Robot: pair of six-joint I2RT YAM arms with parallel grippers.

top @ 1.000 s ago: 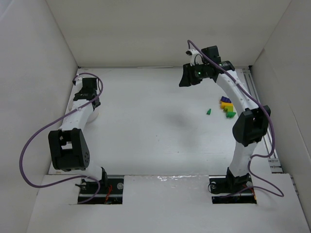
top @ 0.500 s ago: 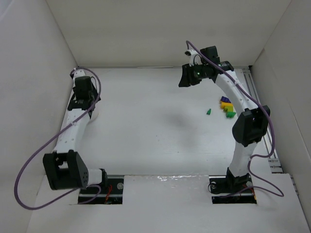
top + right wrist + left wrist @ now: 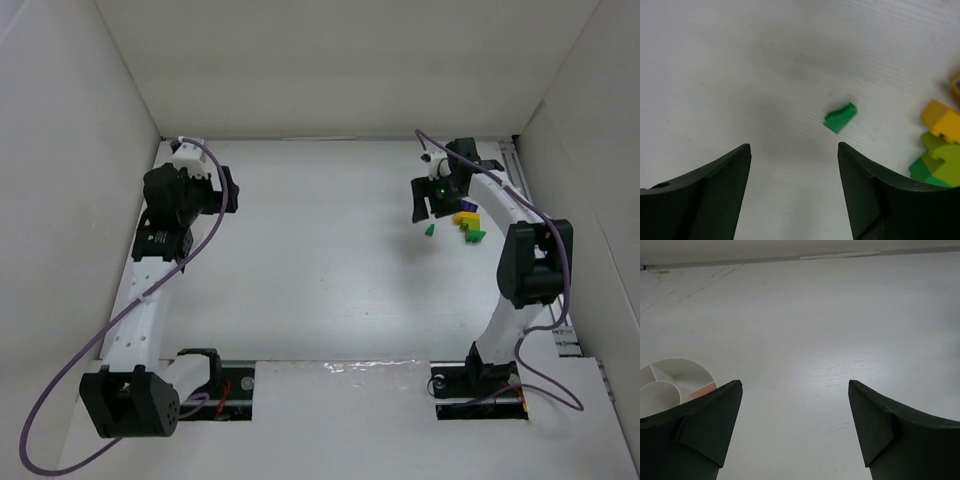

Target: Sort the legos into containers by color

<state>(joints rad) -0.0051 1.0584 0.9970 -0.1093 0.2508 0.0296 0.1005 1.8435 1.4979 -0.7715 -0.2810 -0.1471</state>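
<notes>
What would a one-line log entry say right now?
left end effector: open, empty, near round white divided bowl | right end effector: open, empty, near small green plastic brick | yellow-lime-green brick cluster: nearby

The right gripper (image 3: 424, 203) has swung from the back wall toward 5 o'clock, to just 12 o'clock of the green lego (image 3: 429, 230). The left gripper (image 3: 228, 190) now faces 3 o'clock, its elbow dropped toward 6 o'clock; from above, that arm now seems to cover the bowl (image 3: 685, 375)
</notes>
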